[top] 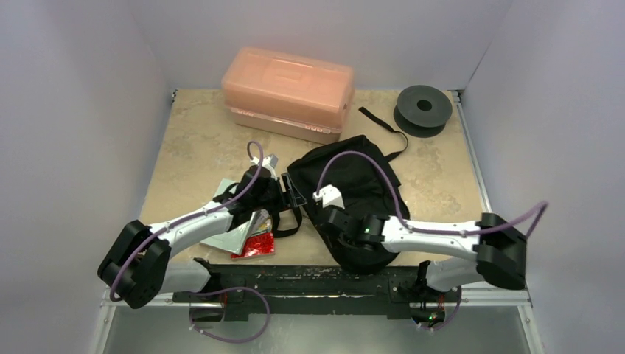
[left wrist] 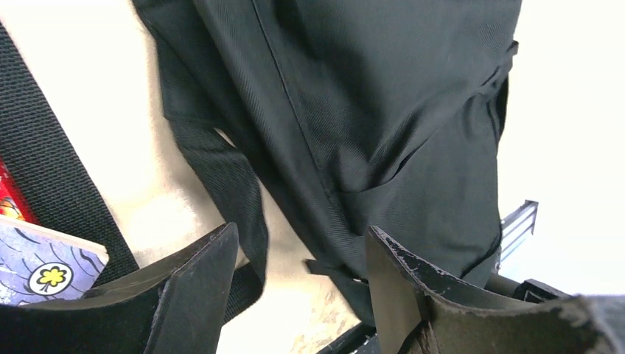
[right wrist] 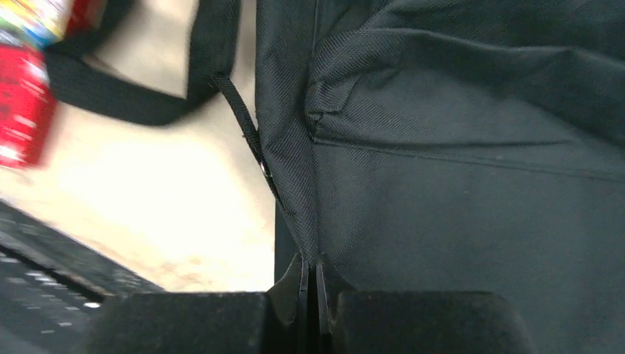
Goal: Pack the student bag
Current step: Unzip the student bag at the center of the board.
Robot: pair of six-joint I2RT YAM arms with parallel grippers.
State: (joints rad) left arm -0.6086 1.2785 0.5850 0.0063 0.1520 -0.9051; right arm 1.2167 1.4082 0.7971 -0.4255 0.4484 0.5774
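Beige table (top: 199,147): student bag (top: 354,177) lies slumped just nearer than the orange box (top: 287,88). Right gripper (right wrist: 317,264) is pinched closed on its fabric edge; left gripper (left wrist: 301,234) gapes, empty. Red packet (top: 254,245), farther from the box, sits outside, so packing looks barely begun.

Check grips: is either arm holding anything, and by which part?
The right gripper is pinched shut on the student bag, at its fabric side edge beside a thin strap. The left gripper is open and holds nothing.
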